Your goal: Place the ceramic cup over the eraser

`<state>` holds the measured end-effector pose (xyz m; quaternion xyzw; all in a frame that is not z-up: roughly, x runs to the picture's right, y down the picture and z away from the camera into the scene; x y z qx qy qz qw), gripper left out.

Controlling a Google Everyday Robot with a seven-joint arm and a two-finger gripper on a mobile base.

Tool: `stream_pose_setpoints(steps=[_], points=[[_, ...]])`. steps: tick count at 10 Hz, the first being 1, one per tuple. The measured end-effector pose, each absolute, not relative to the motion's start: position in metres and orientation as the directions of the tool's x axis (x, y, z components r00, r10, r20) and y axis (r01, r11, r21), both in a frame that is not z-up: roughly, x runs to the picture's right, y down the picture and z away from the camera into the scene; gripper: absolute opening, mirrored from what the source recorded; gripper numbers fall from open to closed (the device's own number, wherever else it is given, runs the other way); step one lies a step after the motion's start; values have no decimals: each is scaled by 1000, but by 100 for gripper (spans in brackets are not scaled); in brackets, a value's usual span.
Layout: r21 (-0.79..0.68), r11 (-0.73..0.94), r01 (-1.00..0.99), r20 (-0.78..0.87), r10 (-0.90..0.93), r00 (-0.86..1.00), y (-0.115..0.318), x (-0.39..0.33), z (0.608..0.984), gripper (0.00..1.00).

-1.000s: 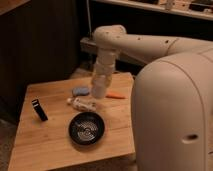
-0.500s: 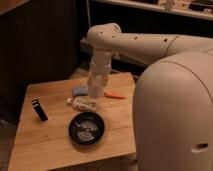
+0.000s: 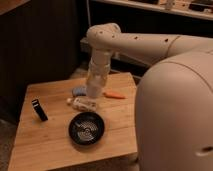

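The eraser (image 3: 39, 110) is a slim black bar that stands tilted on the left part of the wooden table (image 3: 45, 145). My gripper (image 3: 93, 93) hangs at the end of the white arm, high over the table's back middle. It is to the right of the eraser and well apart from it. I cannot make out the ceramic cup apart from the white end of the arm; it is hidden or blends with it.
A black bowl (image 3: 86, 128) sits at the front middle. A white labelled tube (image 3: 83, 104) lies below the gripper, with a blue-grey lump (image 3: 78, 91) to the gripper's left and an orange stick (image 3: 115, 95) to its right. My white base (image 3: 175, 120) fills the right side.
The arm and gripper have shifted a little to the left over the back of the table. The things on the table have not moved.
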<state>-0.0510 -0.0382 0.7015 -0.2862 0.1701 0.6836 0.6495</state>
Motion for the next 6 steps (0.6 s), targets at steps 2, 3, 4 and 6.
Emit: stream_pose_setpoints(steps=[2,3,4,6], points=[[-204,-46,-978,-594,800,86,-36,-79,672,0],[-240,-9,-971,-583,801,137,-31,-97,650,0],[-277,40,-960,-567,800,197,-24,-119,624,0],[-327,123,-937,-536,792,292,-21,-154,590,0]])
